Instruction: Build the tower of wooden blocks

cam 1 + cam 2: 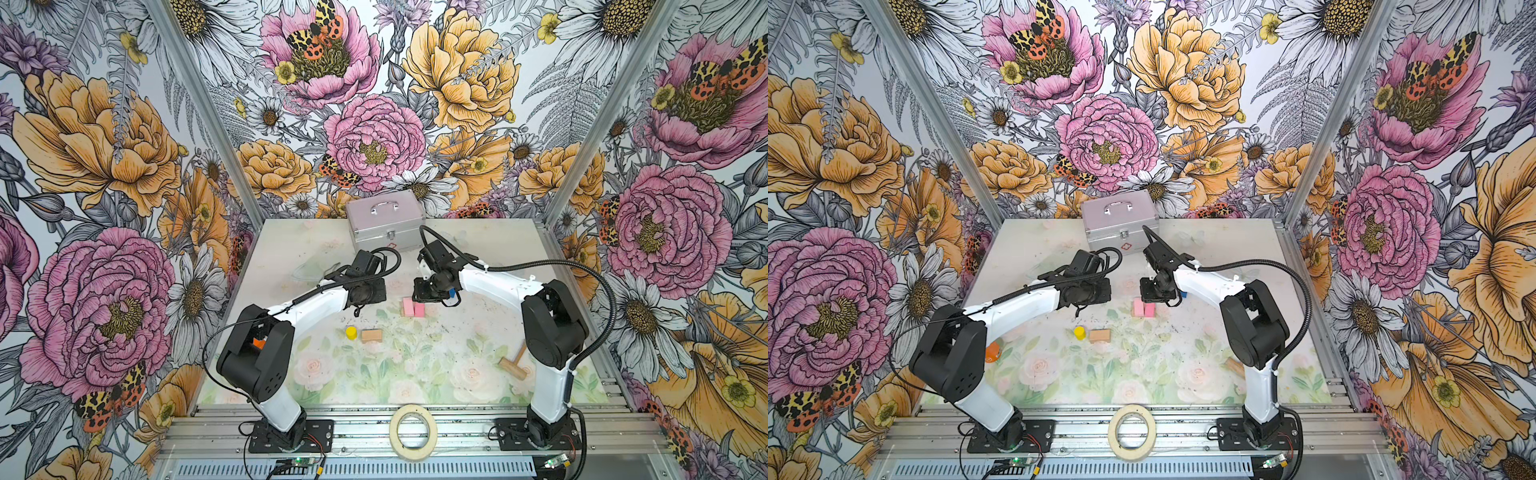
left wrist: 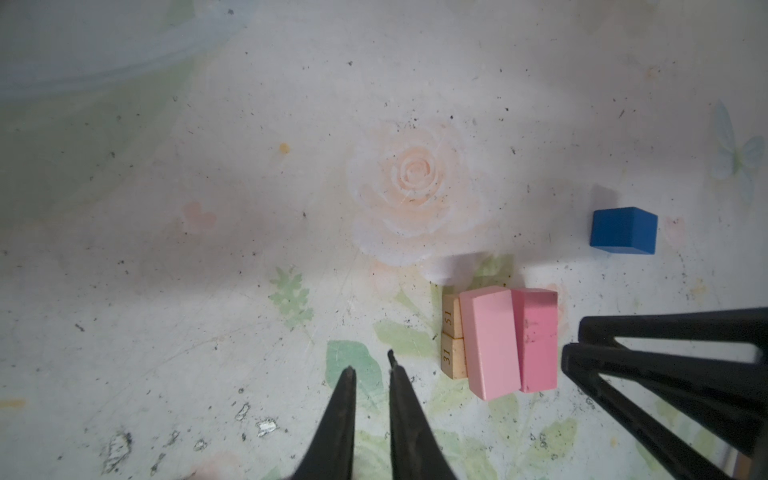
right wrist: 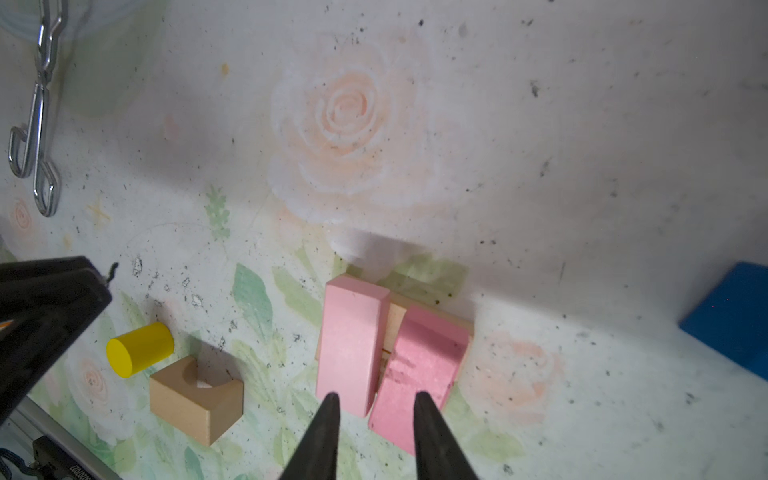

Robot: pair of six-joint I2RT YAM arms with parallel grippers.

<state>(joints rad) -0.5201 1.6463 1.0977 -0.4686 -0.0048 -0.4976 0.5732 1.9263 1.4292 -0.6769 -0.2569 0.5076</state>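
Note:
Two pink bricks, one pale (image 3: 353,340) and one darker (image 3: 424,357), lie side by side on tan bricks (image 2: 452,332) at mid-table; both top views show this stack (image 1: 413,308). My right gripper (image 3: 376,397) hangs open over the pink bricks' near ends and holds nothing. Left of the stack, my left gripper (image 2: 371,370) is only narrowly open and empty. A small blue block (image 2: 623,230) sits to the right of the stack. Nearer the front, a yellow cylinder (image 1: 351,332) lies beside a notched tan block (image 1: 371,336).
A silver case (image 1: 386,220) stands at the back. A wooden mallet (image 1: 513,361) lies by the right arm's base and a tape roll (image 1: 411,432) on the front rail. Metal tongs (image 3: 39,108) lie at back left, and something orange (image 1: 992,351) sits behind the left arm.

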